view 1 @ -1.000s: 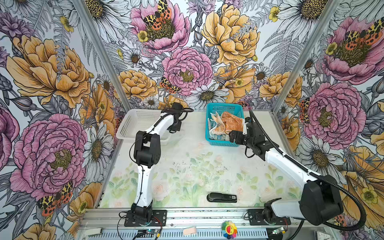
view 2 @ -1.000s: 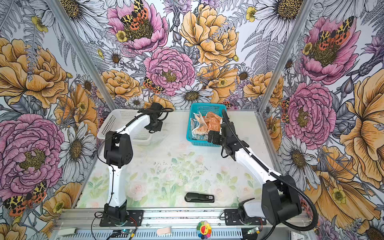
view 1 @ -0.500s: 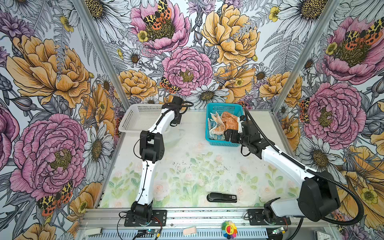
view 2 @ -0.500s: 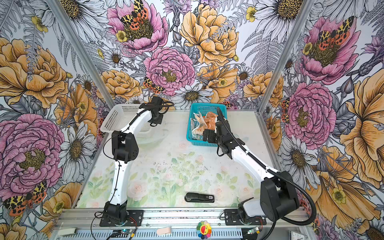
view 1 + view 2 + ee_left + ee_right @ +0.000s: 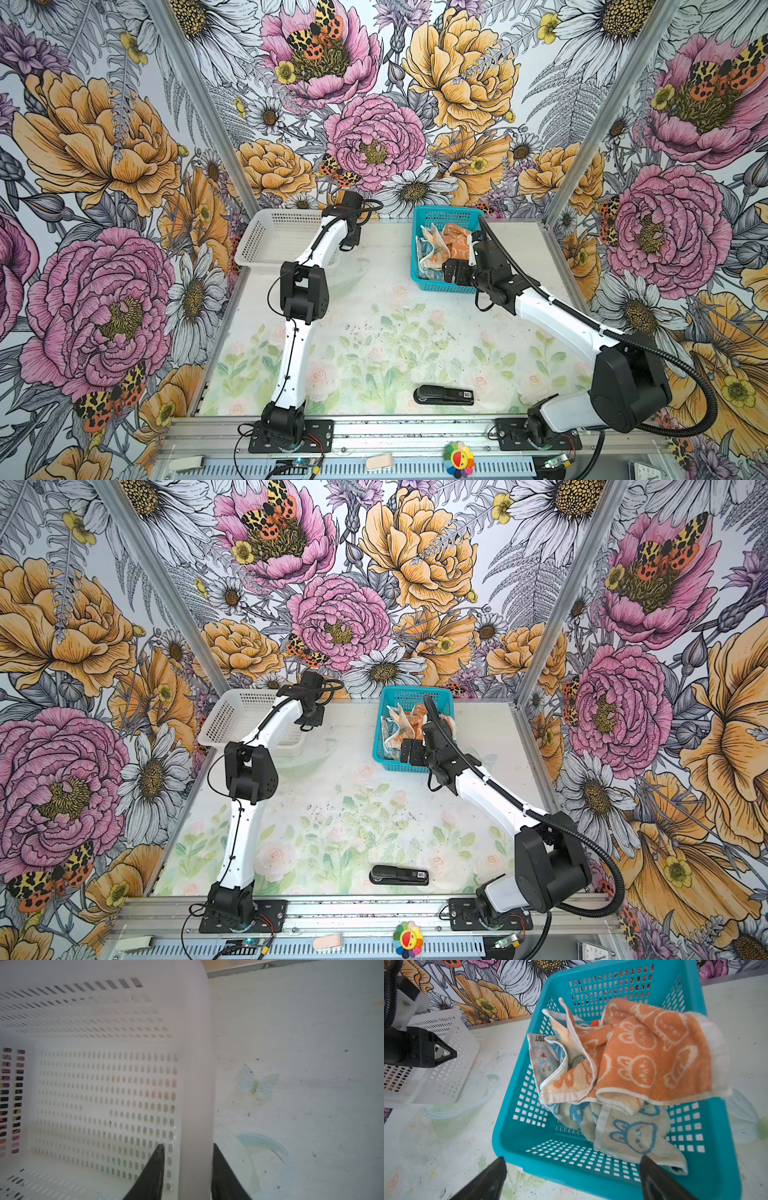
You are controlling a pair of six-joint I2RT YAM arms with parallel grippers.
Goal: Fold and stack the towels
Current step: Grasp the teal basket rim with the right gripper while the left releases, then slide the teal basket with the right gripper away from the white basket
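Heaped towels [image 5: 643, 1059] lie in teal basket [image 5: 517, 1130] just ahead of wide-spread right gripper [image 5: 572, 1159], the nearer; left gripper [image 5: 187, 1147] loosely straddles white basket [image 5: 195, 1064] wall.

Teal basket [image 5: 508, 1126] on floral table [image 5: 425, 1157]. Heaped inside: orange bunny towel [image 5: 654, 1053] on top, cream blue-bunny towel [image 5: 633, 1138] under it, cream orange-patterned towel [image 5: 571, 1080] beside. Right gripper [image 5: 572, 1159] jaws wide apart at near rim. White basket [image 5: 452, 1068] stands apart.

Letters "BIT" on a crumpled towel [image 5: 544, 1061]
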